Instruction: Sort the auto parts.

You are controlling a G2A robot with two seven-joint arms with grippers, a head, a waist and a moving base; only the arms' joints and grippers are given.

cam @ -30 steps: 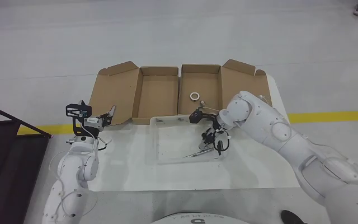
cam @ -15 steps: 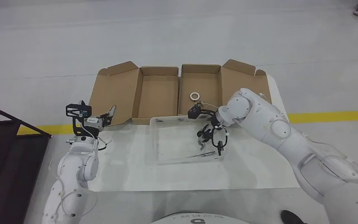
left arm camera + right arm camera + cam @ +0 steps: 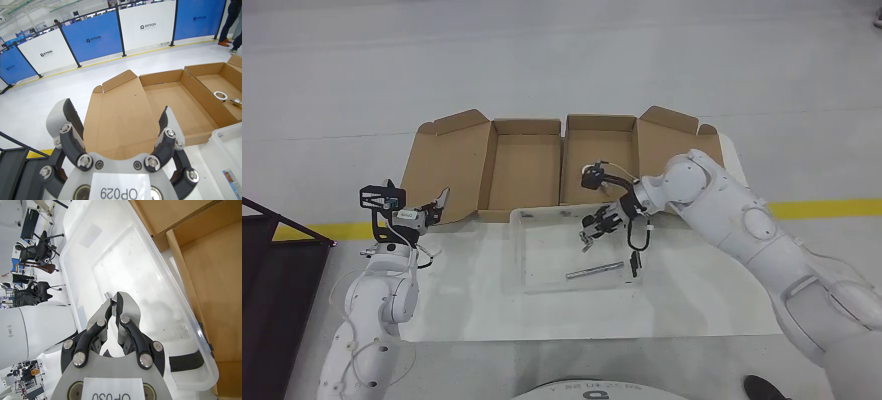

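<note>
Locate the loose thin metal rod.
In the top view, the thin metal rod lies flat in the clear plastic bin, near its wall closest to the robot, toward the right arm's side, beside a black strip.

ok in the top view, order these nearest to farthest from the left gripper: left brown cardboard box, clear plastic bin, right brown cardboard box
From the left gripper:
1. Left brown cardboard box, its open flap right beside the gripper.
2. Clear plastic bin, on the robot's side of the boxes.
3. Right brown cardboard box, beyond the first one.
</note>
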